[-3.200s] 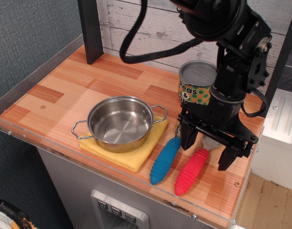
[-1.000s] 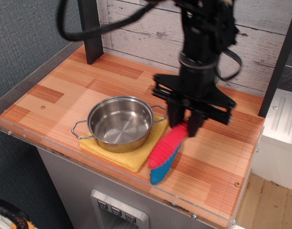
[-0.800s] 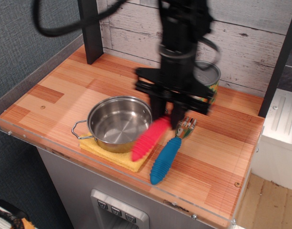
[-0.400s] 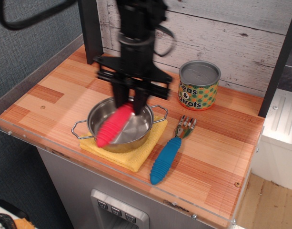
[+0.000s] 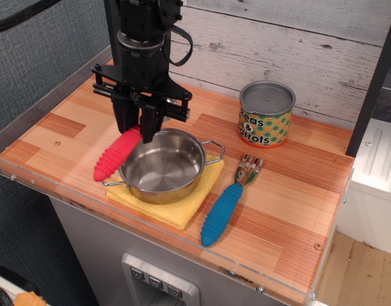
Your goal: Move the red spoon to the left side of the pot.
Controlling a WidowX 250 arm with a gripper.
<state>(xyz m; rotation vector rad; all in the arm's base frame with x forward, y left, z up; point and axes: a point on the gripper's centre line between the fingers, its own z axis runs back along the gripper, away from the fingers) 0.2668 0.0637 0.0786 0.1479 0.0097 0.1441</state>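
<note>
My gripper (image 5: pixel 137 131) is shut on the upper end of the red spoon (image 5: pixel 115 157) and holds it in the air, tilted down to the left. The ribbed red handle hangs over the left rim of the pot (image 5: pixel 160 165); the spoon's silver bowl is partly in view behind the fingers. The shiny steel pot stands on a yellow cloth (image 5: pixel 182 207) near the front of the counter, and it is empty.
A blue-handled fork (image 5: pixel 226 206) lies right of the pot. A peas-and-carrots can (image 5: pixel 266 114) stands at the back right. A black post (image 5: pixel 122 60) rises behind my arm. A clear low wall edges the wooden counter (image 5: pixel 61 131) on the left and front.
My gripper picked the red spoon up from beside the fork at the right and carried it leftward over the pot to the pot's left rim.
</note>
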